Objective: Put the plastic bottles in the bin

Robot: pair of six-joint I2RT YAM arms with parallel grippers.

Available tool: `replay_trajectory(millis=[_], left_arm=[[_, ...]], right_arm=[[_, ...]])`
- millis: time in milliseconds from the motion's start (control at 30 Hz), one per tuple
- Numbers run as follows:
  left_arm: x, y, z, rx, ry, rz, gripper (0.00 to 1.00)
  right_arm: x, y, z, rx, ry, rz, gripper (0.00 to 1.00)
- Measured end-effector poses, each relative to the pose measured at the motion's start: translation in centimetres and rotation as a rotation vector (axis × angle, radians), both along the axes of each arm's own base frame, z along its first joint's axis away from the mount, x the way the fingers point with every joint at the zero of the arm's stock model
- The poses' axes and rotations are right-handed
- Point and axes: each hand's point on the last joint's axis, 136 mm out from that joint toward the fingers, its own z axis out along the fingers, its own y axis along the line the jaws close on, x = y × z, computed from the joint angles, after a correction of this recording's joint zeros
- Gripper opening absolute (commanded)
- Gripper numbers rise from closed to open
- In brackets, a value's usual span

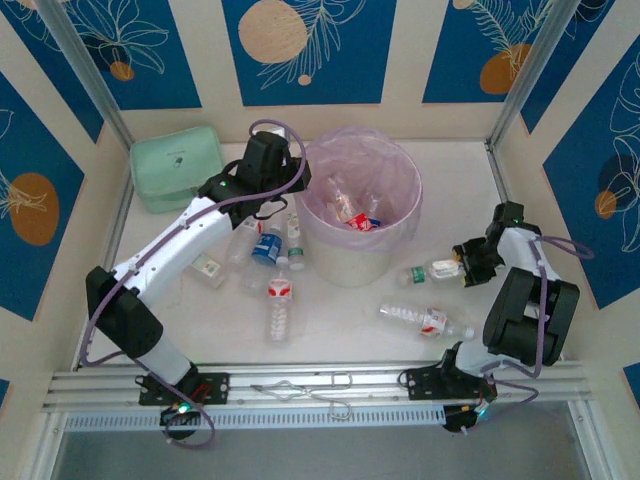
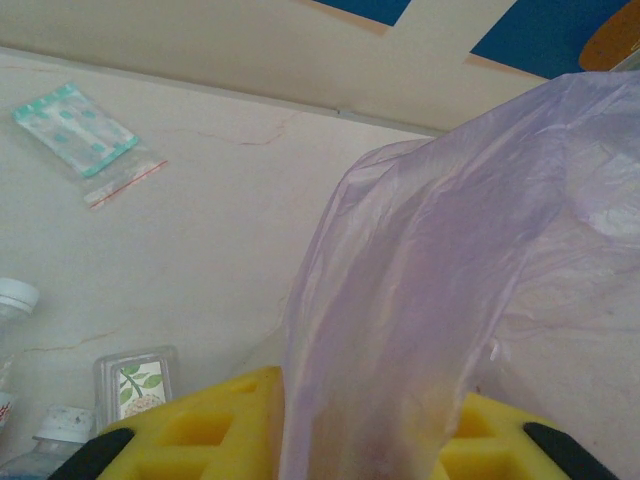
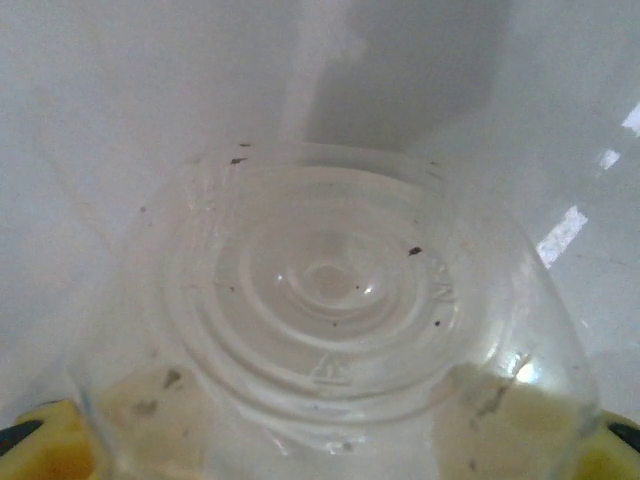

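Note:
The white bin stands mid-table, lined with a pink bag, and several plastic bottles lie inside. My left gripper is at the bin's left rim, part open around a fold of the bag, which runs down between the yellow pads. To the right of the bin, my right gripper is shut on the base end of a lying green-label bottle. In the right wrist view its clear base sits between the pads. More bottles lie loose: red label, red label, blue label.
A mint-green plastic box lies at the back left. A small flat box rests under the left arm, also visible as the box beside a bottle cap. A small zip sachet lies on the table.

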Motion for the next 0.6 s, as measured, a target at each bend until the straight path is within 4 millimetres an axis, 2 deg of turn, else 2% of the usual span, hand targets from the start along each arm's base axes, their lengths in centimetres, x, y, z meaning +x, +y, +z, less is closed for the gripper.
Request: replay_trajectory(millis=[133,300,500,600], left_arm=[[0.0,0.0,0.0,0.001,0.000,-0.001,0.29],[0.3,-0.2,-0.1,0.004,0.001,-0.003,0.29],[0.5,-0.6,-0.4,0.004,0.008,-0.010,0.29],[0.5,-0.6,-0.4,0.003,0.009,-0.012,0.29]], right_arm=[[1.4,-1.8,3.3,-0.069,-0.076,0.011,0.46],[2.3,-3.7,8.6,-0.192,-0.186,0.053,0.41],[3.4,-5.7,17.4,-0.385,-0.351,0.108,0.36],[3.2,-6.1,21.4,-0.472,-0.437,0.115,0.32]])
